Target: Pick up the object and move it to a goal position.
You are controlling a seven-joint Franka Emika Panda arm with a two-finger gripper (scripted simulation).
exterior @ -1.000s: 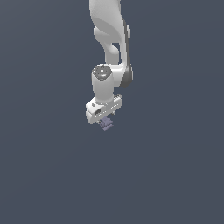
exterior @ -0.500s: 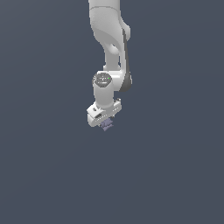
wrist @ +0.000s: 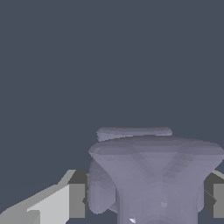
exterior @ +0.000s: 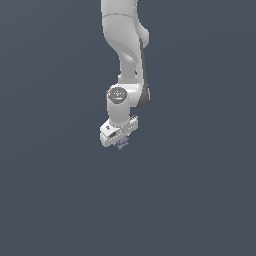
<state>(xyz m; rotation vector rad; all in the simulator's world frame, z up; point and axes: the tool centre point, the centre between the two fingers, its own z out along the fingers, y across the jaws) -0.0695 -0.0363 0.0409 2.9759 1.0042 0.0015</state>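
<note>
The object (exterior: 122, 143), a small lavender-grey ridged block, shows just under the white gripper (exterior: 120, 141) in the exterior view, mostly hidden by the hand. In the wrist view the object (wrist: 153, 175) fills the space between the two fingers (wrist: 76, 199), whose dark pads stand at both of its sides. The gripper is still open around it. The arm hangs down from the top of the exterior view.
A plain dark blue-grey surface (exterior: 200, 200) lies all around the arm. No other objects or edges show in either view.
The gripper has moved a little toward the exterior view's right and slightly down. The wrist has turned a bit.
</note>
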